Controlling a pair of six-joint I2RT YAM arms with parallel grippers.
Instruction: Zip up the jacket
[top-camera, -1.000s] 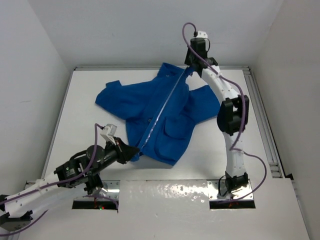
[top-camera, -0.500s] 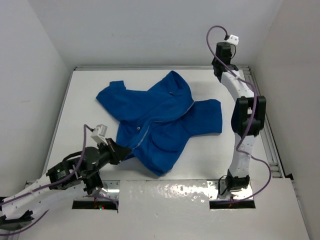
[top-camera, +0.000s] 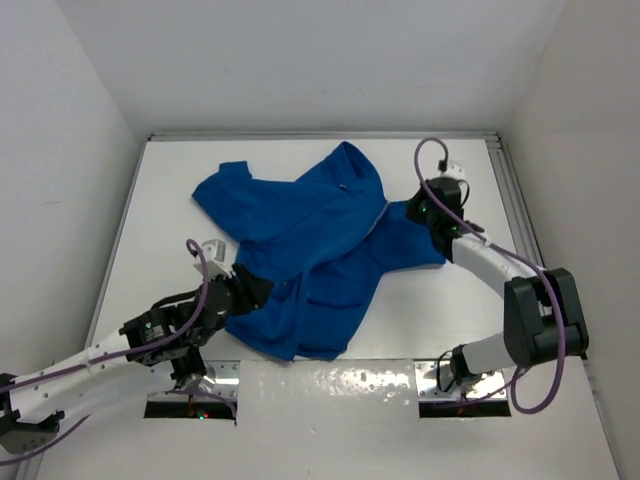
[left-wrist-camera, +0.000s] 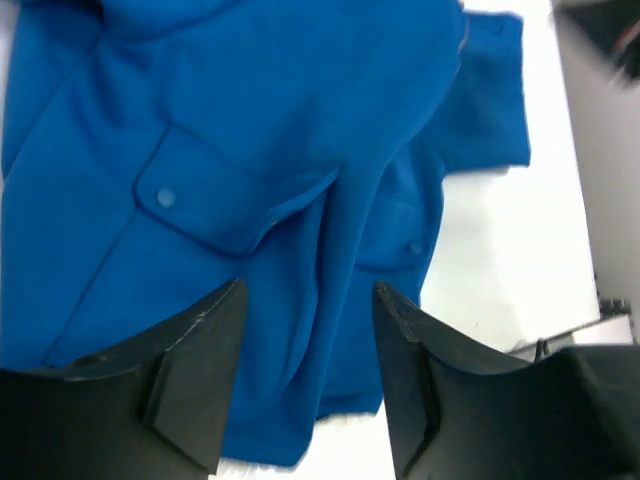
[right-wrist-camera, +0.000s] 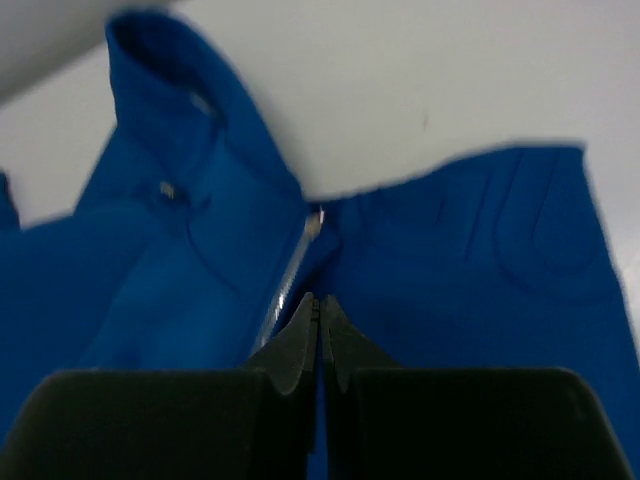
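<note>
Since a second before, the left gripper (left-wrist-camera: 309, 287) had opened, its jaws spread over the near hem of the jacket (top-camera: 300, 230). The jacket lay rumpled mid-bench (top-camera: 170, 250). Its pocket flap (left-wrist-camera: 230, 200) lay snapped down, hiding any contents. Folds hid most of the zipper (right-wrist-camera: 288, 285). The collar (top-camera: 350, 165) pointed far-right and the hem near-left, so the long axis ran diagonally. The right arm had swung in, and the right gripper (right-wrist-camera: 318, 300) was closed over the zipper line.

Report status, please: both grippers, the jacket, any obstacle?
Left gripper open over jacket front, nothing held. Right gripper shut above zipper. Jacket rumpled, pull near collar. No obstacle seen.
</note>
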